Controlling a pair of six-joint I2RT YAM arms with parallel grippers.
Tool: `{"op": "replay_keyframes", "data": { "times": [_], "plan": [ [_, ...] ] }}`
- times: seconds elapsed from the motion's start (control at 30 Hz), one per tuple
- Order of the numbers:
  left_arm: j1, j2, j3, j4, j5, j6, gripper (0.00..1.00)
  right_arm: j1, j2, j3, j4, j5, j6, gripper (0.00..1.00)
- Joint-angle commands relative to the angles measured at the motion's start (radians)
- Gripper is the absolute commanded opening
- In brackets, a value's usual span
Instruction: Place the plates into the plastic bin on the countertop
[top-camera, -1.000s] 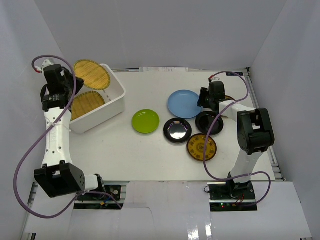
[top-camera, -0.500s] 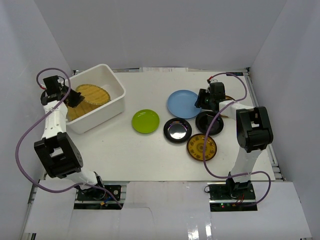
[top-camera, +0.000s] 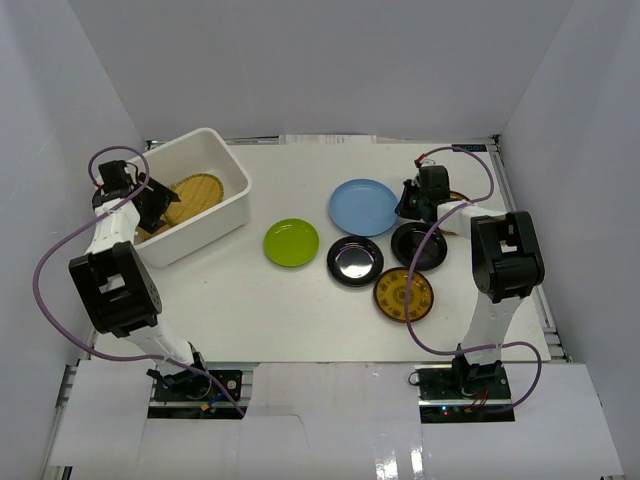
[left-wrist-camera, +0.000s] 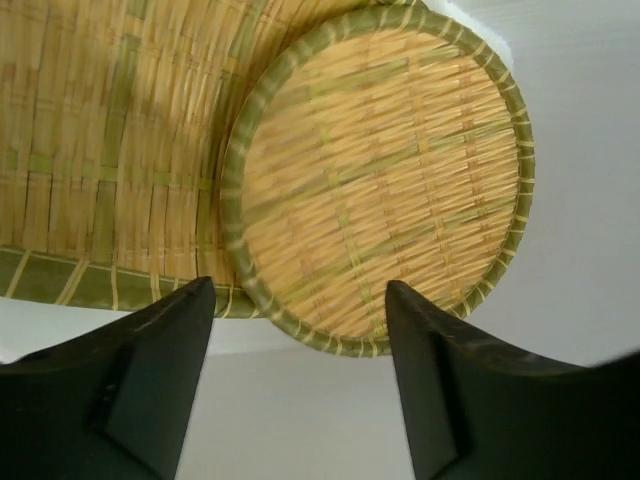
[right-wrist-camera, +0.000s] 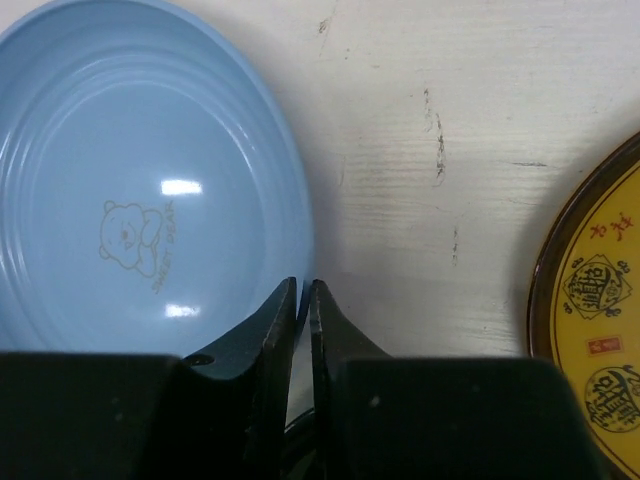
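Left tool (left-wrist-camera: 298, 288) now spread wide over plastic bin (top-camera: 228, 212). Second woven plate (left-wrist-camera: 380, 170) released, resting on first woven plate (left-wrist-camera: 90, 120) inside. Right tool (right-wrist-camera: 302, 292) has narrowed onto rim of light blue plate (right-wrist-camera: 130, 180), which lies on tabletop (top-camera: 300, 310). Blue plate likely goes next.

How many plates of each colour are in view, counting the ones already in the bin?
Woven straw-yellow plates: 2
Lime green plate: 1
Light blue plate: 1
Glossy black plates: 2
Gold-patterned plates: 2
Total: 8
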Motion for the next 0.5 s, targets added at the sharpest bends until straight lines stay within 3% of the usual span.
{"op": "replay_keyframes", "data": {
  "times": [0.0, 0.03, 0.2, 0.37, 0.47],
  "plan": [
    [0.001, -0.048, -0.001, 0.052, 0.009, 0.004, 0.82, -0.001, 0.006, 0.025, 0.035, 0.007, 0.014, 0.12],
    [0.001, -0.057, -0.003, 0.057, 0.016, 0.003, 0.85, -0.001, 0.000, 0.020, 0.041, 0.017, 0.017, 0.08],
    [-0.017, -0.181, -0.030, 0.127, 0.018, -0.022, 0.97, -0.003, -0.082, 0.008, 0.084, 0.037, 0.086, 0.08],
    [-0.085, -0.383, -0.121, 0.300, 0.012, -0.003, 0.98, -0.001, -0.171, -0.006, 0.190, 0.014, 0.206, 0.08],
    [-0.141, -0.433, -0.116, 0.316, 0.006, 0.046, 0.97, -0.001, -0.230, 0.000, 0.206, 0.022, 0.255, 0.08]
  ]
}}
